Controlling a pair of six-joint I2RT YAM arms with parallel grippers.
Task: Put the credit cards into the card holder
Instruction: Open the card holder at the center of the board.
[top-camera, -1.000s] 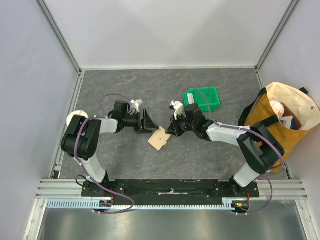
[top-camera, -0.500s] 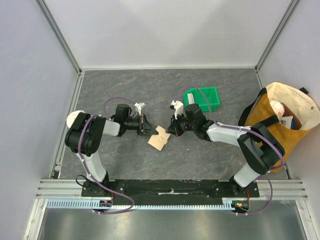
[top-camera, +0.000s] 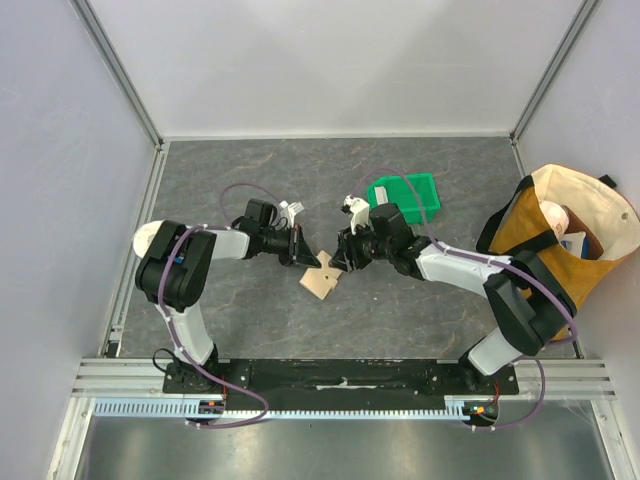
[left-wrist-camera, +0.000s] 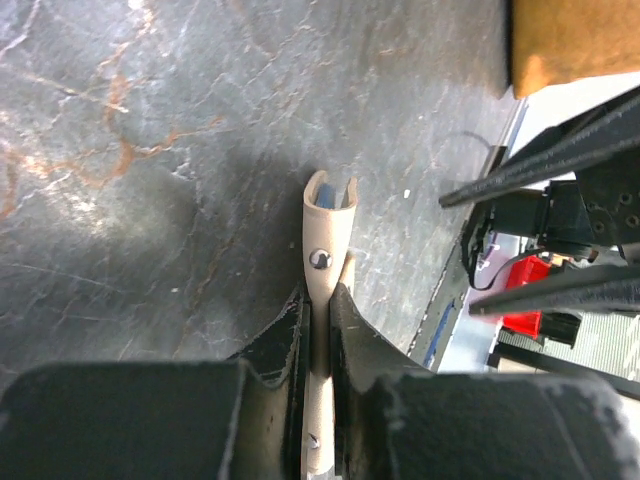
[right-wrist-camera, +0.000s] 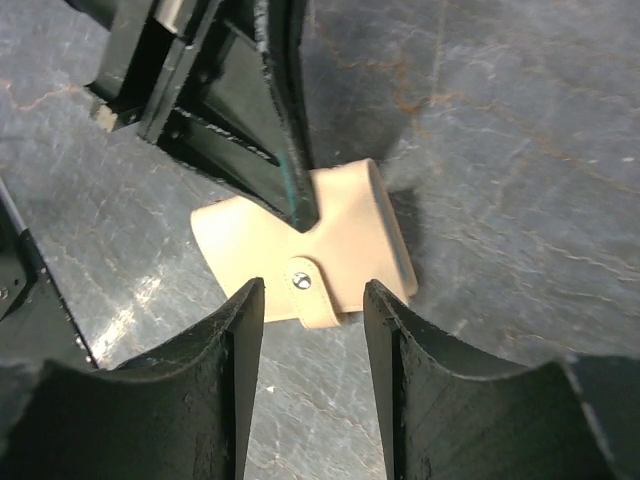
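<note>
**Left claw** (left-wrist-camera: 320, 318): pressed together on the small tan leather-like folding card holder (left-wrist-camera: 326, 245), pinching it edge-on. In the lower centre of the left wrist view the holder rises from between the black fingers, and its round metal snap (left-wrist-camera: 318, 259) faces the lens.

**Right claw** (right-wrist-camera: 312, 335): spread, with one finger on either side of the snap tab at the lower centre of its own view. I cannot tell whether the pads touch the leather.

**Centre of the top view**: the card holder sits between the two claws, down at the grey stone-patterned table (top-camera: 300, 170). I cannot tell whether it rests there or hangs just clear.

**Upper centre of the left wrist view**: the thin edge of a light blue card (left-wrist-camera: 327, 195) shows inside the holder's curved far end, so I judge at least one card to be seated. No other card is visible to me.

**Upper right of centre, top view**: a green plastic bin (top-camera: 405, 196) holds a pale strip too small to name.

**Step in hand**, as I read it: the holder is braced on one side while the other claw lines up on the flap, late in the task.

**Next move**: I would close the right claw squarely on the tab without twisting, because a skewed pull could lever the holder out of the left pinch or work the card loose.
</note>
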